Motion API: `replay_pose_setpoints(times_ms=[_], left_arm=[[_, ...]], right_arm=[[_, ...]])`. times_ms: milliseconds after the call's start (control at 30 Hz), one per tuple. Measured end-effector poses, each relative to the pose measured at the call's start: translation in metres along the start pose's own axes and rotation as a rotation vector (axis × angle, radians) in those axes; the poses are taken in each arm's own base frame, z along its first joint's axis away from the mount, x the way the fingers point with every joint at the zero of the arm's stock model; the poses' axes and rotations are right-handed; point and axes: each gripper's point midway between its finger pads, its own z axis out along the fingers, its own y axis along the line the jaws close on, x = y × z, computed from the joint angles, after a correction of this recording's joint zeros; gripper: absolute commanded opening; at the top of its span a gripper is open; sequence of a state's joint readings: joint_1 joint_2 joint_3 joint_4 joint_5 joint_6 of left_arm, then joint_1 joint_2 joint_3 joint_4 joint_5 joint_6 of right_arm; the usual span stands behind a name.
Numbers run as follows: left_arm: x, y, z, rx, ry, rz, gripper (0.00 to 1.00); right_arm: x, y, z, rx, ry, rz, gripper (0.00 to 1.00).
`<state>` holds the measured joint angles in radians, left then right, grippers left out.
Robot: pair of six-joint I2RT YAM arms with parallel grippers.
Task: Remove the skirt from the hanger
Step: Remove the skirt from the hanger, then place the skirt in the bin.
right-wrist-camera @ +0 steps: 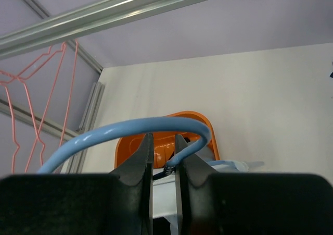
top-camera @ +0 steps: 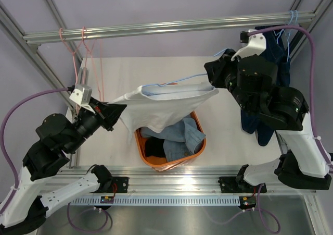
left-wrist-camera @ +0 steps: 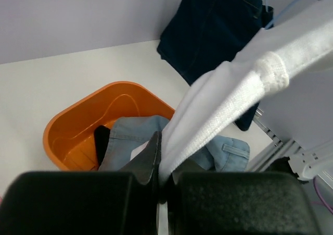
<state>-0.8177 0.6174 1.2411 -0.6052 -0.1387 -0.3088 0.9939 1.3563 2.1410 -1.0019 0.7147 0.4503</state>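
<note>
A white garment hangs on a light-blue wire hanger, stretched in the air above the orange basket. My right gripper is shut on that hanger's neck, just under the hook. My left gripper is shut on the white garment's left edge, and the cloth runs taut from its jaws. A light-blue denim garment lies crumpled in the basket; its buttons do not show. Pink hangers hang bare on the rail at the left.
Dark navy jeans hang on light-blue hangers at the rail's right end, behind my right arm. A black garment lies in the basket beside the denim. The aluminium rail crosses overhead, and frame posts stand at both sides.
</note>
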Motion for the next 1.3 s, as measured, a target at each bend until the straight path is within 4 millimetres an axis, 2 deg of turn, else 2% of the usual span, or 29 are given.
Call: replay_pose_setpoints(times_ms=[133, 233, 267, 400, 533, 667, 767, 900, 1033, 1233, 1300], left_arm=[[0.005, 0.021, -0.007, -0.112, 0.002, -0.02, 0.0], [0.001, 0.033, -0.012, -0.175, -0.016, -0.02, 0.0], [-0.002, 0.034, -0.014, -0.18, -0.031, -0.023, 0.0], [-0.005, 0.03, -0.012, -0.162, -0.038, -0.025, 0.0], [0.003, 0.019, 0.01, -0.125, 0.03, -0.016, 0.0], [0.025, 0.007, 0.034, -0.067, 0.119, -0.013, 0.0], [0.042, -0.001, 0.045, -0.024, 0.183, -0.019, 0.0], [0.046, -0.014, 0.056, 0.033, 0.217, -0.031, 0.0], [0.024, -0.032, 0.068, 0.093, 0.197, -0.043, 0.0], [-0.035, -0.069, 0.075, 0.227, 0.075, -0.076, 0.0], [-0.039, -0.073, 0.076, 0.243, 0.058, -0.089, 0.0]], right_arm=[[-0.022, -0.023, -0.016, 0.019, -0.065, 0.064, 0.0], [-0.045, -0.068, -0.036, 0.138, -0.142, 0.029, 0.0], [-0.049, -0.075, -0.041, 0.158, -0.156, 0.028, 0.0], [-0.075, -0.089, -0.063, 0.174, -0.224, 0.035, 0.0], [-0.086, -0.08, -0.063, 0.139, -0.242, 0.041, 0.0], [-0.077, -0.061, -0.048, 0.083, -0.202, 0.019, 0.0], [-0.065, -0.05, -0.035, 0.054, -0.162, -0.007, 0.0], [-0.059, -0.044, -0.028, 0.04, -0.139, -0.027, 0.0], [-0.061, -0.045, -0.033, 0.03, -0.145, -0.025, 0.0], [-0.067, -0.047, -0.04, 0.02, -0.161, -0.017, 0.0], [-0.068, -0.048, -0.042, 0.019, -0.164, -0.015, 0.0]])
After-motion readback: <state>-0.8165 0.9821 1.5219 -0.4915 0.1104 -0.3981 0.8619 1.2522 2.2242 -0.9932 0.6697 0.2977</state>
